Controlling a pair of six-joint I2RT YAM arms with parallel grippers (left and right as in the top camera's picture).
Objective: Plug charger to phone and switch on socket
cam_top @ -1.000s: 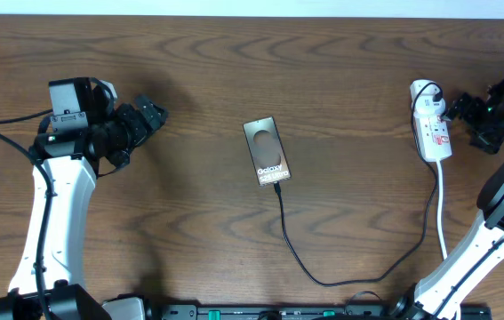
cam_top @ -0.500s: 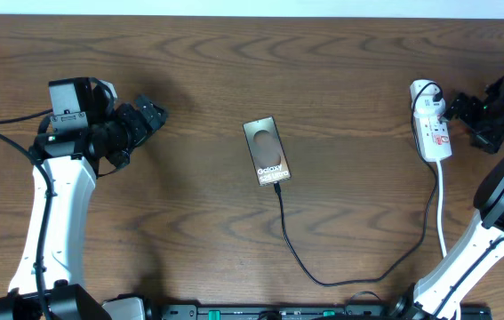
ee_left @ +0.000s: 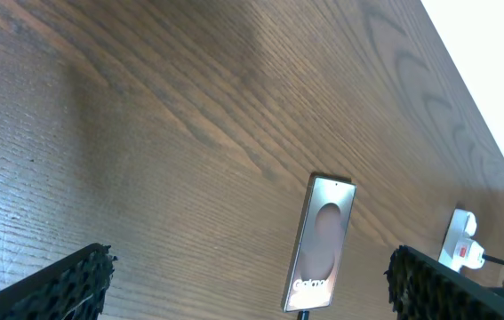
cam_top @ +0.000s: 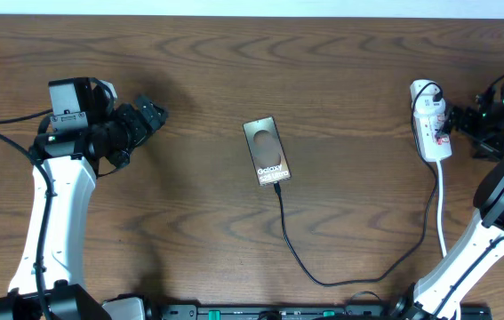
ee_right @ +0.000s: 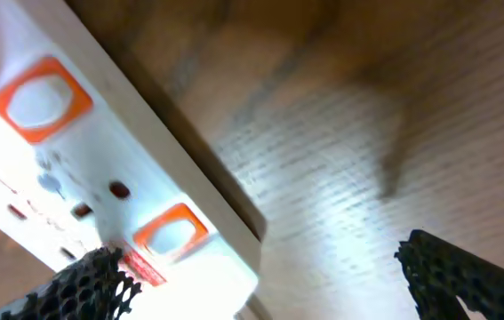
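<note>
The phone [cam_top: 267, 151] lies flat at the table's middle, screen up, and also shows in the left wrist view as the phone [ee_left: 322, 242]. The charger [cam_top: 298, 258], a thin black cable, runs from the phone's near end in a loop toward the socket [cam_top: 431, 124], a white power strip at the right. My right gripper [cam_top: 458, 120] is open beside the socket's right edge; one fingertip [ee_right: 92, 283] lies over the socket [ee_right: 100, 151] next to an orange-framed switch [ee_right: 172, 233]. My left gripper [cam_top: 154, 114] hangs open and empty, well left of the phone.
The socket's white cord [cam_top: 440, 209] runs down toward the table's front edge beside the black cable. A black plug [cam_top: 434, 92] sits at the socket's far end. Bare wood lies between the left gripper and the phone.
My right gripper has edged slightly closer to the socket's right side. The left arm, phone and cable have not moved.
</note>
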